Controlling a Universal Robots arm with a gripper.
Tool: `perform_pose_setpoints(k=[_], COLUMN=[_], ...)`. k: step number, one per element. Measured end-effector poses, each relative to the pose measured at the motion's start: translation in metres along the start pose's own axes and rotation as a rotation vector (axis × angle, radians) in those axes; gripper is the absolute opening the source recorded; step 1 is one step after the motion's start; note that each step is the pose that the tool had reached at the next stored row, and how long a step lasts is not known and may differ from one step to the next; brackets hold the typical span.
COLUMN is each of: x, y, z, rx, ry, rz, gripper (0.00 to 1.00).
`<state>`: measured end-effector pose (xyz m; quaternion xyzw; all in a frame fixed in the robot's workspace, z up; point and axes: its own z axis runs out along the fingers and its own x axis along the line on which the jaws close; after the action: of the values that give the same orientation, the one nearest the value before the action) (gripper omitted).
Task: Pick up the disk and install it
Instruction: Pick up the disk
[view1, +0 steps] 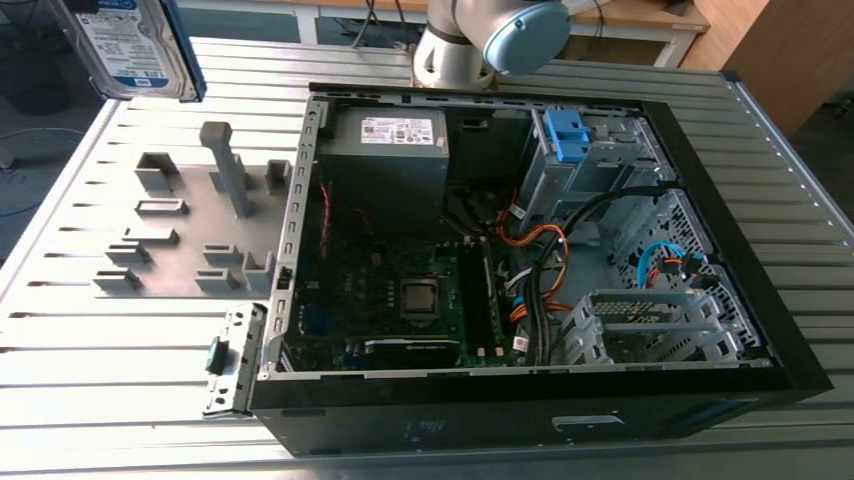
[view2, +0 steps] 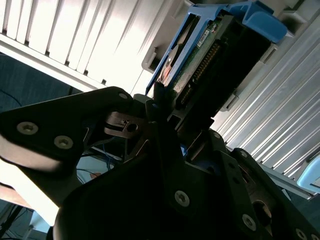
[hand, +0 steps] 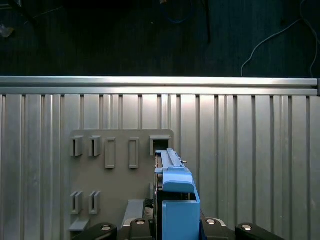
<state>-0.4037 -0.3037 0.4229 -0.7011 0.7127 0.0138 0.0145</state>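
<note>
The disk (view1: 131, 45), a silver drive with a white-and-blue label and a blue bracket, hangs high over the slatted table at the exterior view's upper left, label facing the camera. In the second wrist view I see the disk (view2: 210, 50) edge-on, its connector side showing, clamped between the black fingers of my gripper (view2: 172, 107), which is shut on it. The first wrist view has the blue bracket of the disk (hand: 176, 200) standing out from the gripper, above the grey fixture plate (hand: 120, 170).
An open black computer case (view1: 747, 330) lies on the table at the exterior view's right, with a grey power supply box (view1: 387, 150), motherboard, cables and a drive cage with a blue clip (view1: 567, 135). A grey fixture plate (view1: 174, 280) with upright holders lies left of it.
</note>
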Motion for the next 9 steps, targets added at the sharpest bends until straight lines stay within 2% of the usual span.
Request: perform_pose_setpoints(k=[9], x=[-0.0001], y=[0.0], z=[-0.0033], rx=[0.0], ry=[0.0], rz=[0.0], gripper=[0.36])
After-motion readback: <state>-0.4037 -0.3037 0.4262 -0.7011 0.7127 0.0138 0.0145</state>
